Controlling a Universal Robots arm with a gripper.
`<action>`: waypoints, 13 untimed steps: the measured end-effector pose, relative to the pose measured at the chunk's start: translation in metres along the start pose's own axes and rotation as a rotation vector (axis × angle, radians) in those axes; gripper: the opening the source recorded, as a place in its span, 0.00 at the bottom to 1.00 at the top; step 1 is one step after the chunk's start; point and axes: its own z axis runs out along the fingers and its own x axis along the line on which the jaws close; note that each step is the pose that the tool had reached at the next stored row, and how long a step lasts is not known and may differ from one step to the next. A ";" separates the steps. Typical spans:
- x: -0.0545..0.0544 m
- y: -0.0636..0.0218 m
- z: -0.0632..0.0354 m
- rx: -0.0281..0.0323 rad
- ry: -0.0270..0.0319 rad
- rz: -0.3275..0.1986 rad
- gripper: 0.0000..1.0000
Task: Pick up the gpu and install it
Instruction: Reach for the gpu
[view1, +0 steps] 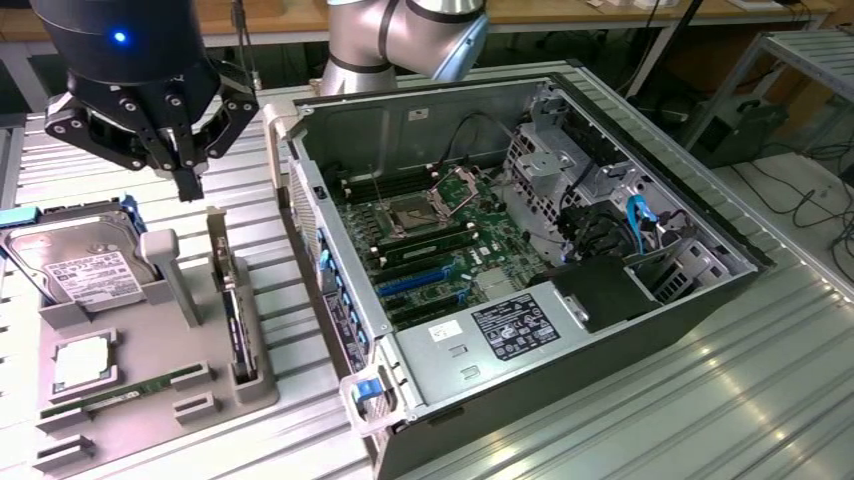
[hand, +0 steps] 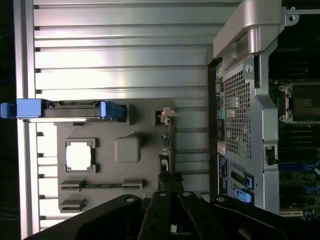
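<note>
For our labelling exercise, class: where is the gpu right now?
At the exterior view's left, the gpu stands on edge in a slot of the grey tray, between the hard drive and the open case.

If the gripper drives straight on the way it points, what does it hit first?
Likely the gpu, standing on edge in the grey tray, near one end; depth is unclear, so the gripper might miss it.

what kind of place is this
Probably a robotics lab bench for computer assembly: a robot arm over a metal table, an open desktop computer case, and a fixture tray holding a hard drive.
</note>
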 end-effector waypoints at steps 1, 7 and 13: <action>0.001 -0.0007 -0.0001 0.0000 0.0001 -0.001 0.11; 0.007 -0.0043 -0.0003 -0.0002 0.0005 -0.009 0.11; 0.008 -0.0076 0.0000 -0.0003 0.0018 -0.012 0.11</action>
